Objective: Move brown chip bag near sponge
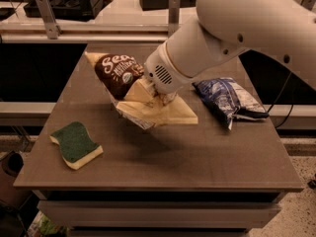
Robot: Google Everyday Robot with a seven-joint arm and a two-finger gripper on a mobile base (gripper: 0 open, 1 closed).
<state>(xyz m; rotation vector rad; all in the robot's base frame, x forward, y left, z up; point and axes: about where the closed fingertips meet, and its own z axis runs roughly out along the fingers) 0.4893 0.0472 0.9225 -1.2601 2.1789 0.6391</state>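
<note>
Camera view: a dark brown desk (197, 154) seen from its front edge, slightly from above. The robot's white arm (237, 28) enters from the upper right and slopes down to the left, ending in a rounded, vented wrist over the middle of the desk. The claw (157, 97) sits just below that wrist, largely hidden by it, and is opening around the brown chip bag (116, 73) at about the bag's middle. The bag is held tilted: its dark brown upper part with white lettering points up and to the left, and its pale yellow lower part fans out to the right and toward the viewer. A soft shadow lies on the desk beneath the bag, which appears raised off the surface. The sponge (76, 144), green face up over a pale yellow layer, rests flat near the front left corner of the desk, apart from the bag and below and left of it. A blue-and-white chip bag (227, 98) lies on the desk by the right edge, on the far side of the claw from the sponge.
</note>
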